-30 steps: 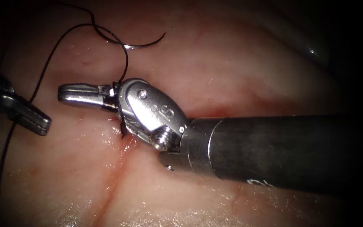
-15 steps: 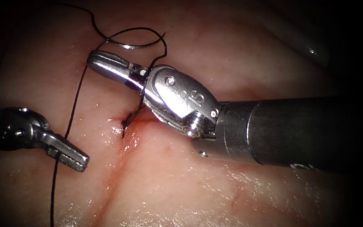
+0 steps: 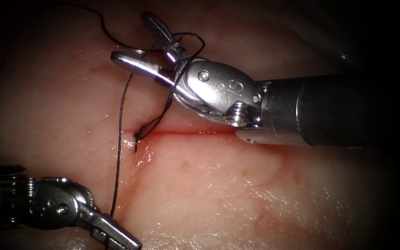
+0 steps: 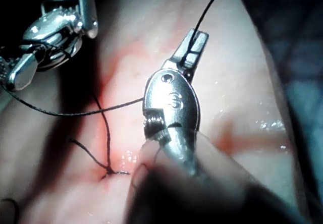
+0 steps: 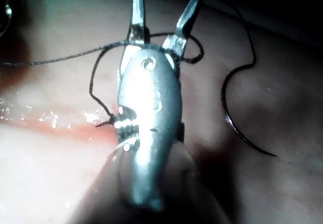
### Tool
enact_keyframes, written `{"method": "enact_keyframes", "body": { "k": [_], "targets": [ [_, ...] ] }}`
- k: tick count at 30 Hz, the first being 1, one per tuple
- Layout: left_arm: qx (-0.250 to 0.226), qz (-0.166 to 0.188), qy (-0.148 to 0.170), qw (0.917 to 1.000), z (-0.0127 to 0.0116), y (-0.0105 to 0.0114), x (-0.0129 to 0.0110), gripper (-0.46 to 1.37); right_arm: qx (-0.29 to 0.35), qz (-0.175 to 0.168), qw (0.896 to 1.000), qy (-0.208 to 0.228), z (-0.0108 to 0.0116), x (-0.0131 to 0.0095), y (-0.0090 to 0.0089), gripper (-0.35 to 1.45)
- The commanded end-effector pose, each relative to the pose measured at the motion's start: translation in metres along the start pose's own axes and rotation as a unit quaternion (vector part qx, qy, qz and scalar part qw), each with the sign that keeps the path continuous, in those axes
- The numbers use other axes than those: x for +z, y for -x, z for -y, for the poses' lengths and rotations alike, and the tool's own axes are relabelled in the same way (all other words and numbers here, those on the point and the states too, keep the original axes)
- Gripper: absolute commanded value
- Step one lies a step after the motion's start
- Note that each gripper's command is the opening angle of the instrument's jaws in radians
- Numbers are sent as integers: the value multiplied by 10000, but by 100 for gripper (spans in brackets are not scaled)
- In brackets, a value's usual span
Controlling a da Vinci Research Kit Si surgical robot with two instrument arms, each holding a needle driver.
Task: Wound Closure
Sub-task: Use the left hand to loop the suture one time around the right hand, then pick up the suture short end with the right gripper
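Since 1 second ago we see our right end effector (image 3: pixel 146 44) lift and spread its jaws with thread (image 3: pixel 119 153) looped round them, our left end effector (image 3: pixel 116 236) draws a clamped strand down-right, the needle (image 5: pixel 242 128) lies free on the tissue (image 3: pixel 237 185).

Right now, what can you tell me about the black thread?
The thread is thin, dark and looks braided. It comes out of the tissue at the left end of the cut, where a short tail sticks out. One strand runs down to the left tool, whose shut jaws hold it. Another rises to the right tool, looping around the base of its open jaws. Beyond, it leads toward the needle, lying free on the tissue.
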Motion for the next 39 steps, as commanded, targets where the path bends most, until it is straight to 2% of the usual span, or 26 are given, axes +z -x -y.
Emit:
{"method": "enact_keyframes", "body": {
  "k": [1, 5, 7, 9, 11, 12, 14, 16, 23, 26, 28, 32, 37, 39],
  "targets": [
    [-76, -11, 69, 9999, -2, -2, 1, -35, -65, 119, 9999, 55, -1, 1, 0, 123],
    [-130, -43, 148, 9998, -7, -6, 7, -35, 190, 497, 9983, 221, -4, 2, 5, 125],
    [-128, -63, 200, 9997, -11, -9, 10, -35, 568, 916, 9933, 418, -4, 1, 8, 121],
    [-126, -77, 234, 9996, -13, -11, 13, -35, 755, 1280, 9860, 751, -4, -1, 11, 108],
    [-126, -93, 273, 9995, -16, -14, 14, -35, 1069, 1720, 9743, 987, -2, -6, 16, 93],
    [-126, -100, 288, 9995, -17, -16, 14, -35, 1084, 2002, 9680, 1055, 0, -8, 19, 92],
    [-130, -121, 329, 9993, -19, -19, 14, -35, 1123, 2267, 9605, 1158, 2, -11, 22, 100],
    [-171, -128, 308, 9993, -22, -25, 11, -35, 1267, 2598, 9475, 1364, 6, -21, 27, 103],
    [-157, -167, 286, 9993, -24, -44, 4, -35, 1662, 2882, 9276, 1700, 11, -45, 39, 102],
    [-144, -176, 265, 9994, -22, -50, 2, -35, 1896, 2847, 9218, 1825, 12, -54, 43, 103],
    [-127, -177, 236, 9995, -21, -54, -1, -35, 2242, 2764, 9130, 1996, 15, -69, 47, 102],
    [-105, -170, 205, 9996, -21, -56, -5, -35, 2426, 2715, 9066, 2134, 15, -84, 50, 100],
    [-106, -145, 149, 9997, -21, -55, -10, -35, 2889, 2693, 8837, 2510, 12, -107, 59, 100],
    [-106, -146, 151, 9997, -22, -55, -11, -35, 2947, 2703, 8801, 2558, 10, -111, 63, 100]
  ]
}}
